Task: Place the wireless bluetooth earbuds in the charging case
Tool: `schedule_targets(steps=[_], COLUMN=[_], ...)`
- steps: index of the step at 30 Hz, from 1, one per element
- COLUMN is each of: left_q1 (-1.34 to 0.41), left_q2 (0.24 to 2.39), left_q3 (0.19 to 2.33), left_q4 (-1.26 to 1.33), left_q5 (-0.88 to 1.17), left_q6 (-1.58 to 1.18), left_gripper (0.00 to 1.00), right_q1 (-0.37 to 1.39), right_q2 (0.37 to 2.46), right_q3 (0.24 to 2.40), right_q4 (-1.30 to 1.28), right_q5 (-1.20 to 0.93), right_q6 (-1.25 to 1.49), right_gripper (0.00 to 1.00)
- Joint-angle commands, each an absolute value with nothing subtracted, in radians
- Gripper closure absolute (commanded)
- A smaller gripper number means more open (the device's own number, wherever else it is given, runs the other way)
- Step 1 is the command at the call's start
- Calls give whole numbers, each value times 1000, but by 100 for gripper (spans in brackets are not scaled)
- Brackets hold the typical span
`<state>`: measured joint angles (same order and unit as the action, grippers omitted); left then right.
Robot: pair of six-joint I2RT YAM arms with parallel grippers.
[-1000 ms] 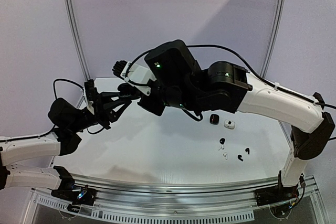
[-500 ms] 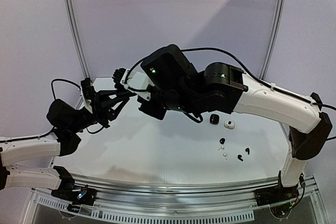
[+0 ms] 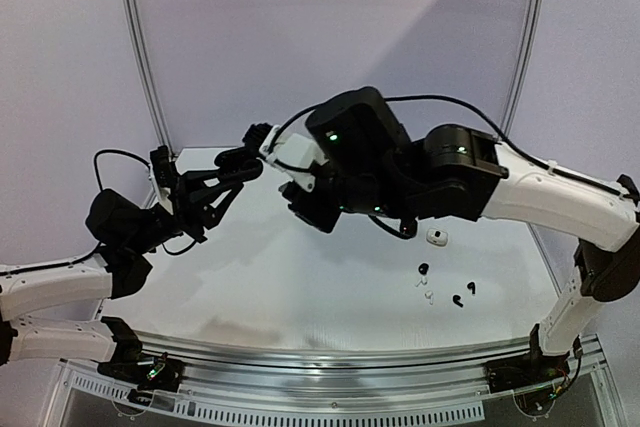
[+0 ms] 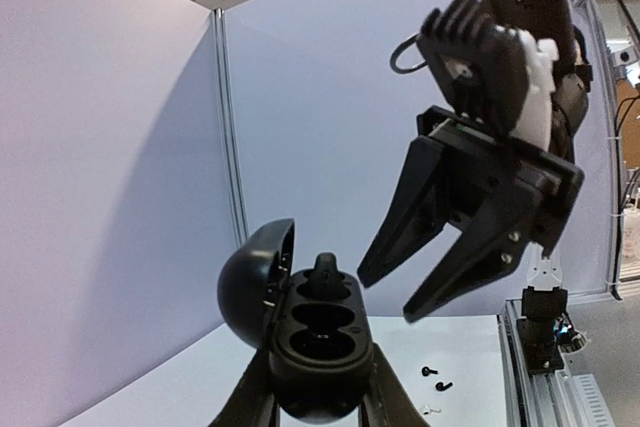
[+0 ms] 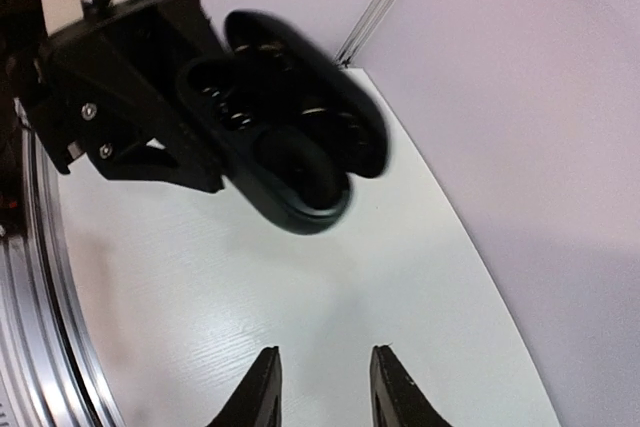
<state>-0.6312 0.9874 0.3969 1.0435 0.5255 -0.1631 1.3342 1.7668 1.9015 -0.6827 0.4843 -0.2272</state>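
Observation:
My left gripper (image 4: 320,399) is shut on an open black charging case (image 4: 322,352) and holds it up in the air, its lid (image 4: 252,282) swung to the left. One black earbud (image 4: 326,273) sits in the case's far slot; the near slot looks empty. My right gripper (image 4: 390,297) is open and empty, just right of and above the case. In the right wrist view its fingertips (image 5: 268,359) point at the table, with the case (image 5: 290,152) beyond them. Loose black earbuds (image 3: 424,268) (image 3: 459,301) and a white earbud (image 3: 425,291) lie on the table at the right.
A small white case (image 3: 436,237) lies on the table under the right arm. The right arm (image 3: 440,182) spans the middle of the top view. The table's curved front rail (image 3: 330,357) runs along the near edge. Purple walls stand behind.
My right arm has swung right and drawn its open gripper back from the case. My left gripper has kept the case raised and hardly moved.

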Motion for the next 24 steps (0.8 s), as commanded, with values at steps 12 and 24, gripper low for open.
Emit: schedule_targets(steps=[12, 24], left_q1=[-637, -625], left_q2=[955, 977], left_q3=[388, 410], left_q4=[953, 913], left_q5=[493, 506], left_q6=[-223, -209], left_gripper=[100, 100], right_q1=[850, 660], right_q2=[1493, 1618], right_q3=[1485, 1253], right_q4=[-1007, -1001], right_q5=[294, 107], right_q6=[762, 621], right_gripper=[53, 82])
